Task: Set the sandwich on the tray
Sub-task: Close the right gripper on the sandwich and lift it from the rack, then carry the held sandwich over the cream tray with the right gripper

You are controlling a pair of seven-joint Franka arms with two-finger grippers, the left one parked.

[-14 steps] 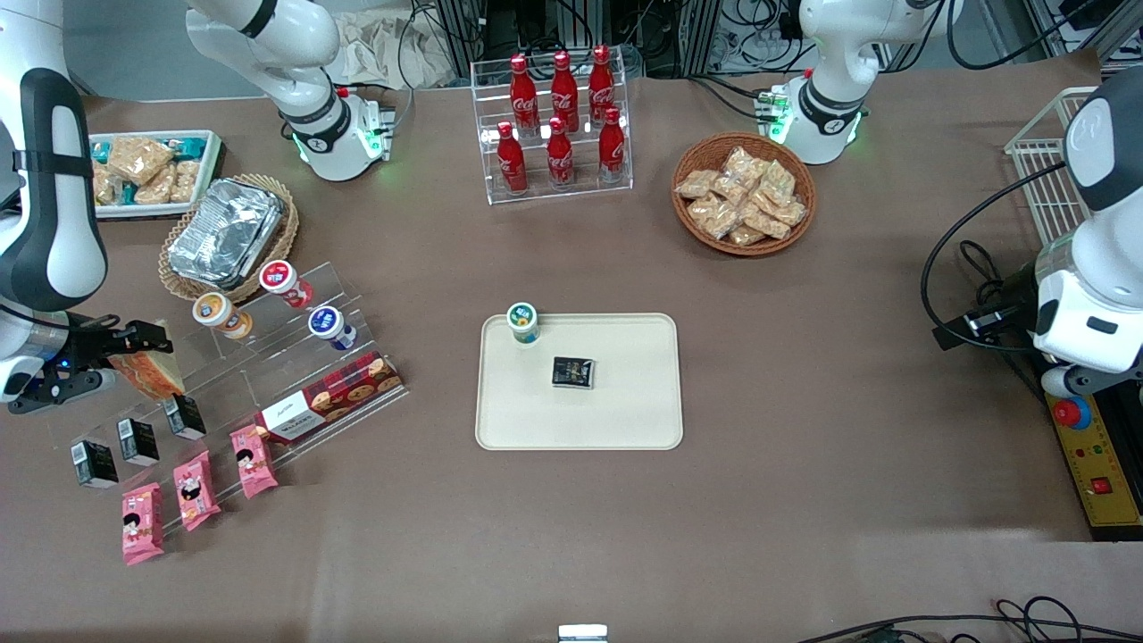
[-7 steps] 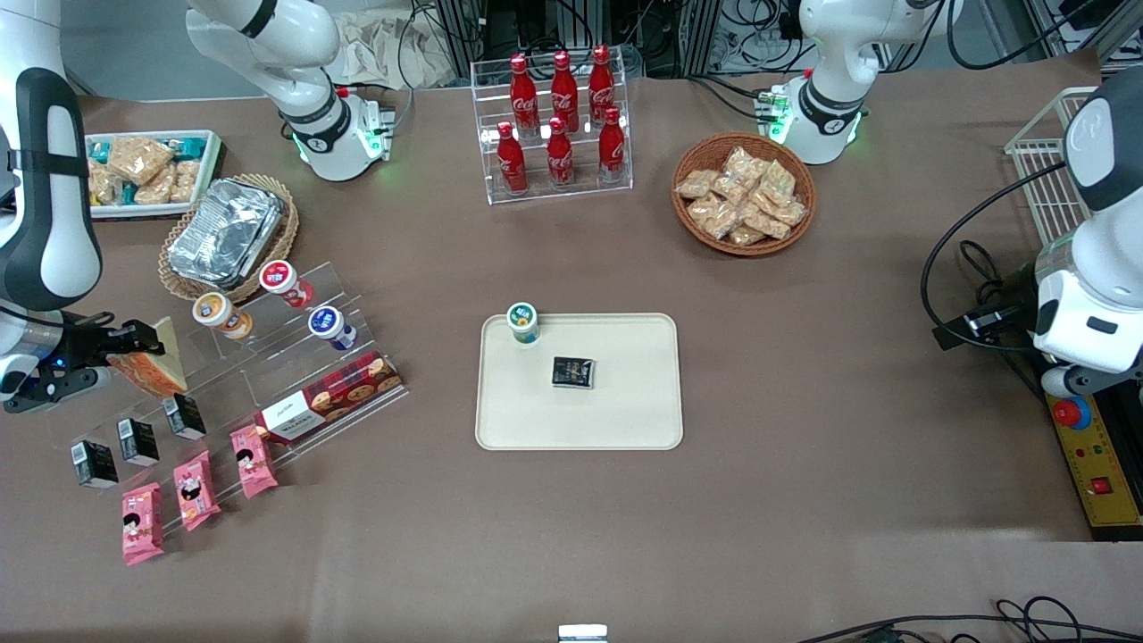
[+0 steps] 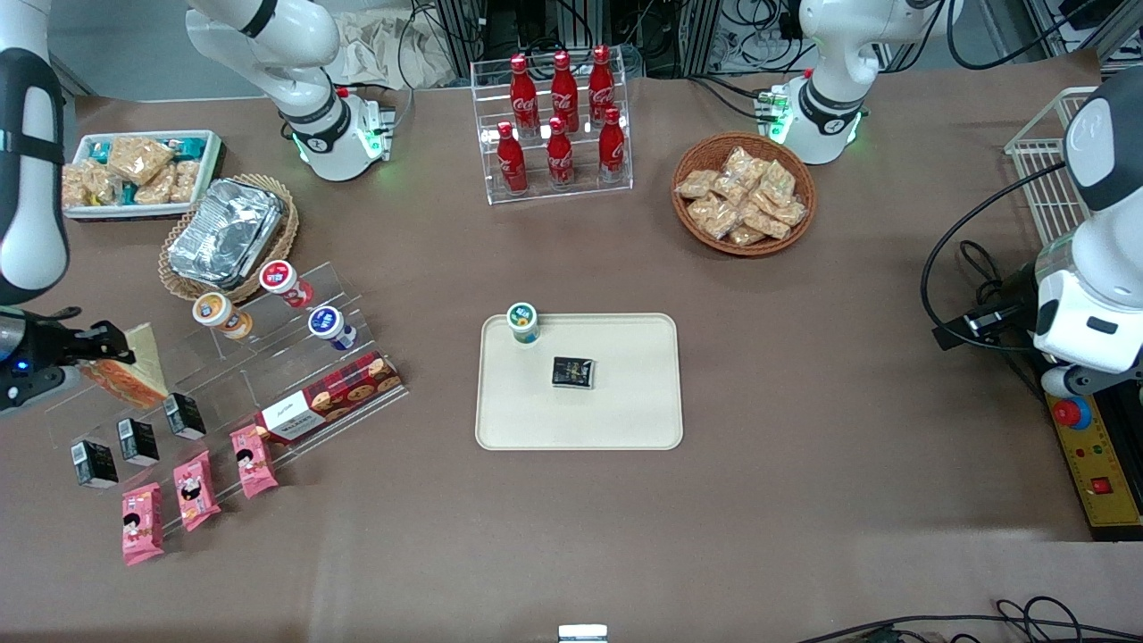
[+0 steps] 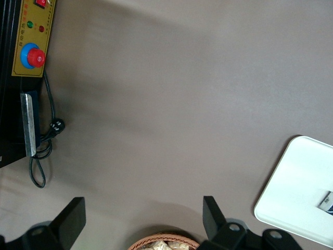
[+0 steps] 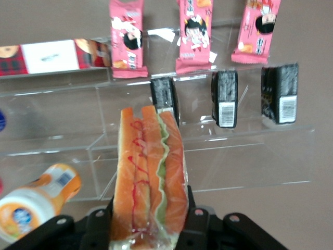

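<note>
Above the clear display steps, gripper jaws clamping sandwich, tray mid-table on brown cloth.

glossy clear-wrapped sandwich, matt plastic tray, clear acrylic shelf

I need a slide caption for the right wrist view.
Gripper shut on the sandwich, held above the clear display steps.
</note>
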